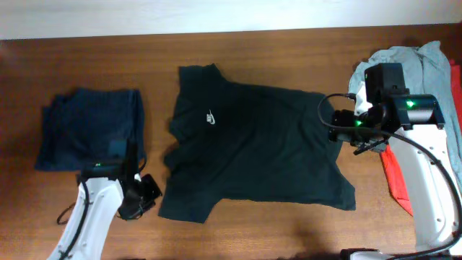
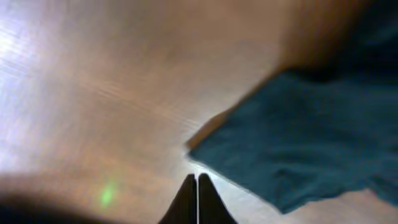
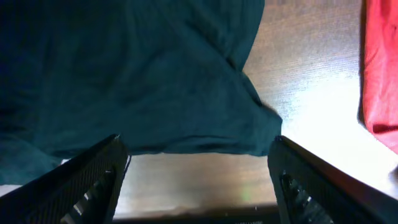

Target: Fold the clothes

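Observation:
The black T-shirt (image 1: pixel 253 144) with a small white chest logo (image 1: pixel 209 117) lies spread on the wooden table, collar toward the left. My left gripper (image 1: pixel 149 193) is shut and empty, above the table just left of the shirt's near-left corner (image 2: pixel 292 149). My right gripper (image 1: pixel 345 124) is open and empty, hovering at the shirt's right edge; in the right wrist view the shirt's hem (image 3: pixel 161 93) lies just ahead of the spread fingers (image 3: pixel 198 180).
A folded dark navy garment (image 1: pixel 90 128) lies at the left. A light grey shirt (image 1: pixel 419 61) and a red shirt (image 1: pixel 395 177) are piled at the right edge, beside the right arm; the red shirt also shows in the right wrist view (image 3: pixel 380 74).

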You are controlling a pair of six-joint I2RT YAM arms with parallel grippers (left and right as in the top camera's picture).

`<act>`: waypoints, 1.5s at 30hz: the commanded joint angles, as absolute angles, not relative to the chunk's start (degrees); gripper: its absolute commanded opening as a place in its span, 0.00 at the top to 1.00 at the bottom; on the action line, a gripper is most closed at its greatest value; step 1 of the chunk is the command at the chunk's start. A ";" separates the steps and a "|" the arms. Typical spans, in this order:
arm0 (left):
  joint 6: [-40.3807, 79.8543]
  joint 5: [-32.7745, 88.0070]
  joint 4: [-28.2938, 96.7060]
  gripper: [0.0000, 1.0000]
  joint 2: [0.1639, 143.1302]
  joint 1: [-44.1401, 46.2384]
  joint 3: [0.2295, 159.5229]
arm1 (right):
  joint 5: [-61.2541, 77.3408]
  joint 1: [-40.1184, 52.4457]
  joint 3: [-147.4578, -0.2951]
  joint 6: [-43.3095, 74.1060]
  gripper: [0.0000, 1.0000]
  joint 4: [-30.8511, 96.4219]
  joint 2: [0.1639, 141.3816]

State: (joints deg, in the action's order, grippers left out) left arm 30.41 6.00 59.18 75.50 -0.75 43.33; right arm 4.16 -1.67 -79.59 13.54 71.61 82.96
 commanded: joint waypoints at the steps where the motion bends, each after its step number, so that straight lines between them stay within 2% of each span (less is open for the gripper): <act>1: 26.44 7.92 57.04 0.75 74.32 1.10 43.13 | 4.34 -1.52 -79.55 13.98 0.26 71.29 83.00; 2: 26.37 7.92 56.29 0.67 74.56 1.52 43.05 | 4.34 -1.52 -79.55 13.98 0.26 71.33 83.00; 3: 25.50 7.94 55.27 0.65 74.85 1.98 42.89 | 4.34 -1.52 -79.55 13.98 0.26 71.44 83.00; 6: 21.06 9.56 51.29 0.67 75.83 3.38 41.63 | 4.32 -1.52 -79.55 13.96 0.26 71.77 83.00; 8: 20.67 10.31 49.36 0.80 76.77 4.08 40.53 | 4.32 -1.52 -79.55 13.96 0.26 71.94 83.00; 9: 20.67 10.31 48.49 0.96 77.36 4.38 39.99 | 4.32 -1.52 -79.55 13.96 0.26 72.01 83.00; 10: 20.67 10.31 47.29 0.99 78.15 4.51 39.42 | 4.32 -1.52 -79.55 13.96 0.26 72.05 83.00; 16: 13.23 17.58 39.18 1.00 83.00 4.51 37.43 | 4.32 -1.52 -79.55 13.96 0.25 72.18 83.00; 21: 13.17 17.58 37.50 1.00 86.08 4.51 37.43 | 4.32 -1.52 -79.55 13.96 0.26 72.58 83.00; 25: 22.96 12.23 39.53 0.99 87.96 3.11 37.43 | 4.29 -1.52 -79.55 13.96 0.25 72.73 83.00; 29: 32.29 10.90 43.94 0.99 88.18 -3.84 37.43 | 4.29 -1.52 -79.55 13.91 0.26 73.34 83.00; 34: 32.69 10.59 46.87 0.99 88.18 -14.50 37.43 | 4.27 -1.52 -79.55 13.91 0.26 73.47 83.00; 39: 26.52 10.46 47.22 1.00 88.16 -23.07 37.43 | 4.29 -1.52 -79.55 13.91 0.26 73.47 83.00; 42: 24.23 11.35 47.90 1.00 88.07 -24.75 37.43 | 4.29 -1.52 -79.55 13.91 0.26 73.38 83.00; 45: 17.04 18.76 47.11 1.00 87.33 -24.36 37.60 | 4.29 -1.52 -79.55 13.93 0.26 73.01 83.00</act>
